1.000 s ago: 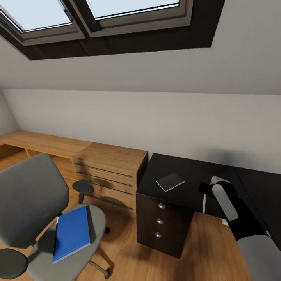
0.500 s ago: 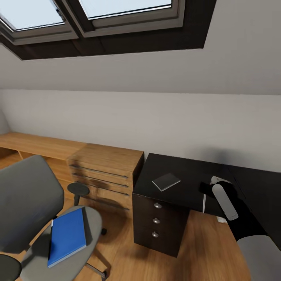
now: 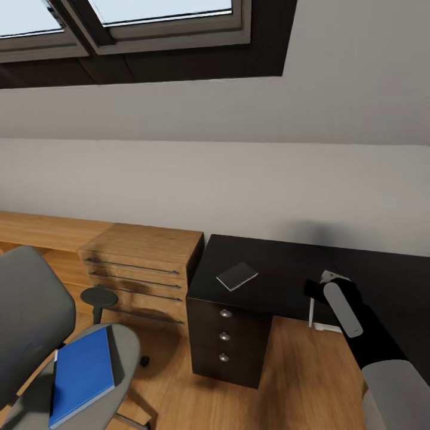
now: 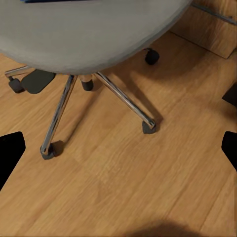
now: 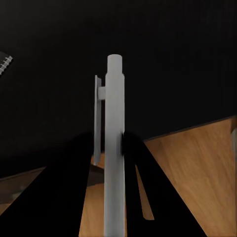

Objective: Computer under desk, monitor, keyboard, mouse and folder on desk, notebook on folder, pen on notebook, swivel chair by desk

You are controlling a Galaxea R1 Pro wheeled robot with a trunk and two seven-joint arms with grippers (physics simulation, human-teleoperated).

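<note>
Bedroom view has panned right since a second ago, so I see more desk [image 3: 286, 269], notebook [image 3: 236, 276] on it, folder [image 3: 80, 376] on swivel chair [image 3: 30, 334]; right gripper [image 5: 112, 148] clamped on pen [image 5: 113, 148], left fingers apart.

3 cameras: head high, 2 wrists close.
Head view looks forward and down at desk [image 3: 280, 269] and chair [image 3: 36, 334]. Left wrist faces the floor [image 4: 148, 187] under that chair [image 4: 89, 34]; right wrist looks closely along the pen [image 5: 113, 148] at the desk [image 5: 163, 64].
</note>
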